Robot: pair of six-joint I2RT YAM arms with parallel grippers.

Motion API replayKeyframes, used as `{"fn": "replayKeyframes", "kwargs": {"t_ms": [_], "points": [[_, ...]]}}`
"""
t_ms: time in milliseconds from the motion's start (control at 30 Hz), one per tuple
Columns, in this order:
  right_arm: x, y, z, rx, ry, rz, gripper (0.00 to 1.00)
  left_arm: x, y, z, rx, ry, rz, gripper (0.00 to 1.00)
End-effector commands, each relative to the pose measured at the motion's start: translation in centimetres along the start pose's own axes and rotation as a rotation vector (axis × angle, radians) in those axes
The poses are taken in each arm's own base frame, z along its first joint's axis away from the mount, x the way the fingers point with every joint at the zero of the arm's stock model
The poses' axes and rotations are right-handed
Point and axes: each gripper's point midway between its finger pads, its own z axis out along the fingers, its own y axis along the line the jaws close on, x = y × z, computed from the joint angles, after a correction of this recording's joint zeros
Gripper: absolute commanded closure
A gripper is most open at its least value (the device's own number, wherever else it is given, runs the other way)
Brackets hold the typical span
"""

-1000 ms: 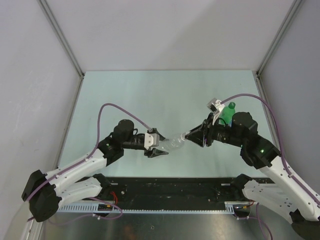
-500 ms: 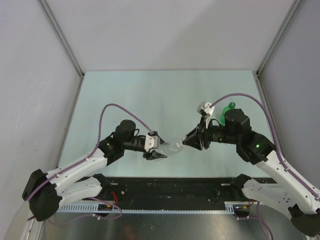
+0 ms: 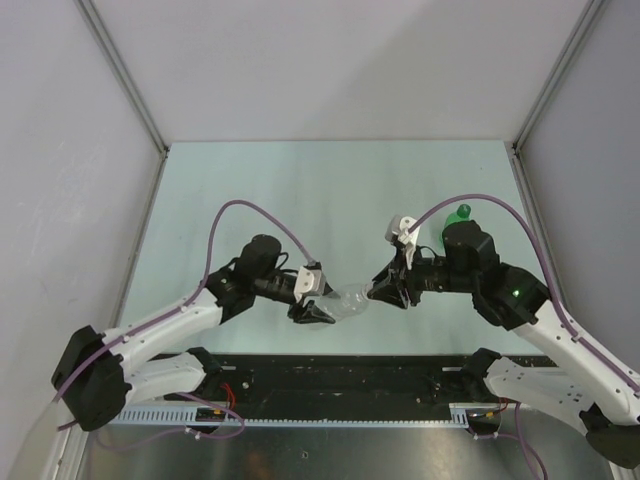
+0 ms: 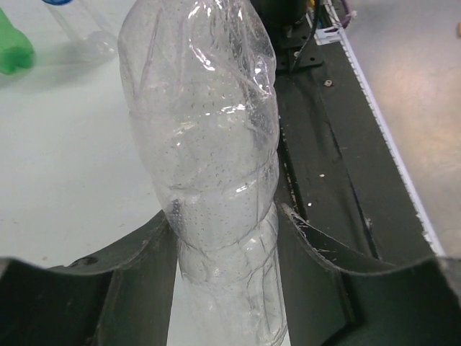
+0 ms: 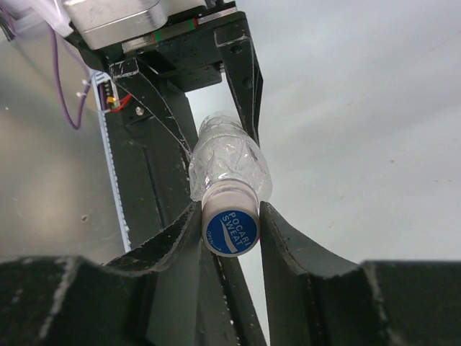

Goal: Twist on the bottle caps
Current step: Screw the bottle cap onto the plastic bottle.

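Observation:
A clear unlabelled bottle (image 3: 346,297) (image 4: 209,144) hangs at a slant between the two arms, above the table's near part. My left gripper (image 3: 320,302) (image 4: 223,216) is shut on its crumpled body, one finger on each side. A white cap (image 5: 230,229) with a blue printed top sits on the bottle's neck. My right gripper (image 3: 380,290) (image 5: 229,216) is shut on that cap, both pads pressed against its sides. The bottle's body (image 5: 227,162) runs away from the right wrist camera toward the left gripper.
A green bottle (image 3: 460,212) (image 4: 13,50) stands at the back right, mostly hidden behind my right arm. Another clear bottle (image 4: 86,32) with a blue part lies beside it. A black rail (image 3: 340,375) runs along the near edge, and grey walls enclose the table.
My right wrist has rolled while gripping the cap, so its camera mount swung left and down. Both grippers shifted slightly toward the near edge with the bottle. The green bottle shows a little less.

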Motion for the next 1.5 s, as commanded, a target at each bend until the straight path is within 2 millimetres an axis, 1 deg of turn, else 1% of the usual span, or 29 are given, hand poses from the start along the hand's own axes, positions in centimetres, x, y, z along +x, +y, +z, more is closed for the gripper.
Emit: {"fn": "replayKeyframes", "kwargs": {"t_ms": [0,167,300,467,567,733,833,967,1067,1133,1200,1300,1367,1467], "points": [[1.5,1.7,-0.1,-0.082,0.075,-0.064,0.64,-6.8,1.5,0.4,0.021,-0.140,0.069,1.00],[2.2,2.2,0.2,-0.121,0.101,-0.086,0.66,-7.2,0.8,0.5,0.064,-0.156,0.071,1.00],[2.9,3.6,0.2,-0.218,0.128,-0.090,0.68,-8.2,0.0,0.0,0.084,-0.186,0.163,1.00],[2.9,3.1,0.6,-0.186,0.137,-0.046,0.68,-10.2,0.3,-0.7,0.044,-0.220,0.220,1.00],[2.9,2.4,1.3,-0.148,0.149,0.011,0.68,-11.3,1.3,-0.9,-0.013,-0.227,0.241,1.00],[3.2,0.4,2.6,-0.023,0.171,0.131,0.69,-13.3,2.2,-1.3,-0.085,-0.261,0.296,1.00],[3.1,-0.4,3.0,0.036,0.168,0.205,0.70,-14.4,3.4,-1.8,-0.175,-0.284,0.297,1.00],[3.3,-0.9,3.2,0.089,0.171,0.294,0.70,-15.1,5.0,-2.6,-0.291,-0.297,0.286,1.00],[3.8,-2.2,3.4,0.176,0.170,0.350,0.70,-15.3,7.3,-3.2,-0.429,-0.309,0.197,1.00],[3.8,-3.3,3.5,0.243,0.146,0.374,0.71,-15.0,8.3,-3.3,-0.483,-0.308,0.153,1.00],[3.6,-4.4,3.7,0.298,0.107,0.391,0.72,-14.8,8.5,-2.9,-0.483,-0.310,0.133,1.00],[3.2,-4.8,4.2,0.317,0.076,0.426,0.73,-14.9,8.3,-2.5,-0.475,-0.313,0.137,1.00],[3.4,-5.0,4.5,0.330,0.078,0.452,0.73,-15.0,8.3,-2.5,-0.484,-0.315,0.147,1.00],[4.0,-6.0,4.5,0.396,0.088,0.481,0.72,-15.2,8.3,-2.7,-0.498,-0.323,0.150,1.00]]}}
